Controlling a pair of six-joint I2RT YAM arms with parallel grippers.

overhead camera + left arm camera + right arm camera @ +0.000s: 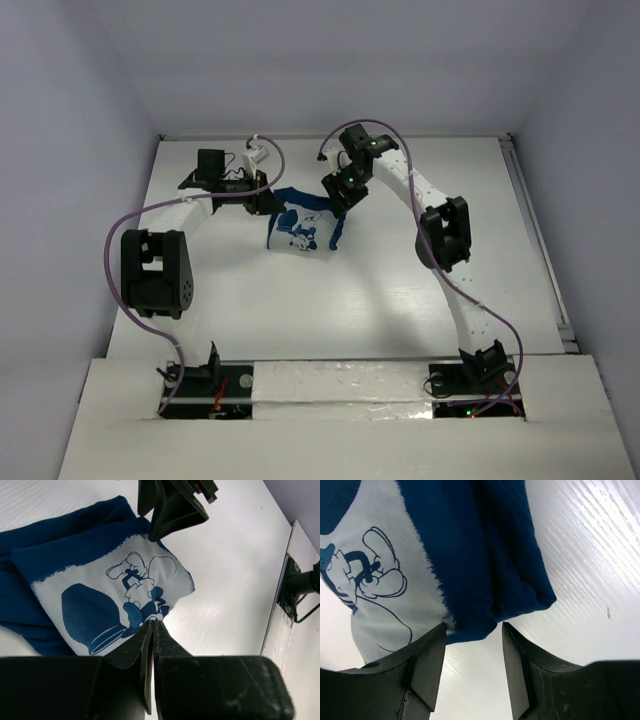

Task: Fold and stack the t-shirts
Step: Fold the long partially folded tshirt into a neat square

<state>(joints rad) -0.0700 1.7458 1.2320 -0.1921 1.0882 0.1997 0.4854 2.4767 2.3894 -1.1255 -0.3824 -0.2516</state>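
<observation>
The dark navy t-shirt [305,226] lies folded into a small bundle at the middle back of the table, its white and light-blue cartoon print [120,592] facing up. At its left edge sits my left gripper [266,202], jaws pressed together [152,623], tips just at the edge of the printed panel, no cloth seen between them. My right gripper [340,196] is at the bundle's far right corner. It stands open [473,626], with the navy folded corner [480,570] just beyond its fingertips and nothing clamped.
White table [380,290] with a metal rail [540,240] along its right edge. The right gripper's fingers [172,510] show at the top of the left wrist view. Purple cables loop over both arms.
</observation>
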